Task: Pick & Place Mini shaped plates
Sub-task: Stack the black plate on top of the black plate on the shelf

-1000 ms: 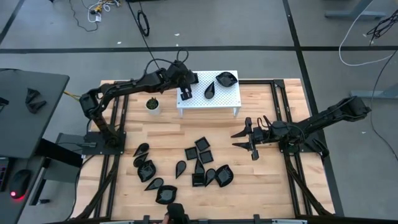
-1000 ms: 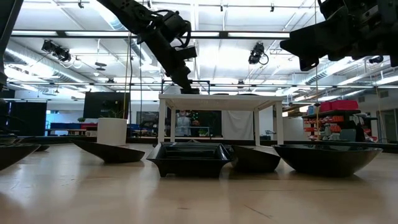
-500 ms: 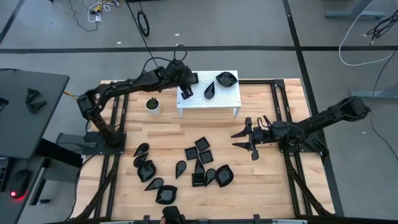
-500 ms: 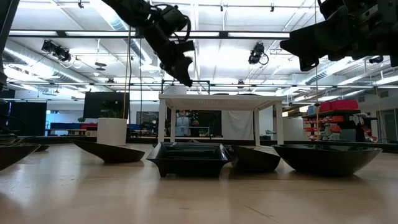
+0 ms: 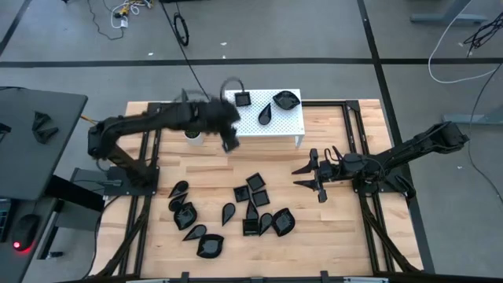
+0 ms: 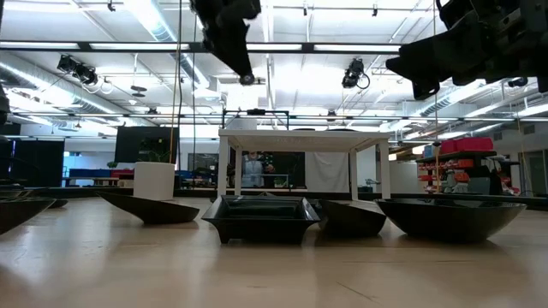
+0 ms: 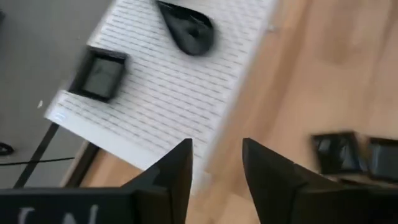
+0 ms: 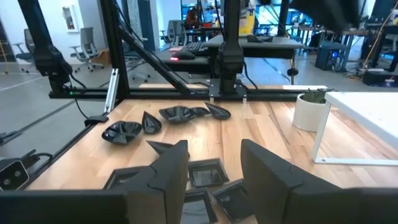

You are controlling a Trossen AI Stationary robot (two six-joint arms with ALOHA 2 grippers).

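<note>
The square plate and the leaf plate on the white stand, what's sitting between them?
In the high view, a teardrop plate lies on the white stand between the square plate and the leaf plate.

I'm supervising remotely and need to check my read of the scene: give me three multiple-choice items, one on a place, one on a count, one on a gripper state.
1. Where is the small white pot with the plant?
A. On the white stand
B. On the table beside the stand
C. Among the plates at the table's near side

2. How many black plates lie on the white stand?
A. One
B. Three
C. Five

3. How is the left gripper?
A. Open and empty
B. Shut on a plate
C. Shut on the pot

Answers: 1 B, the pot stands on the wood next to the stand. 2 B, a square, a teardrop and a leaf plate. 3 A, the left gripper shows spread fingers with nothing between.
</note>
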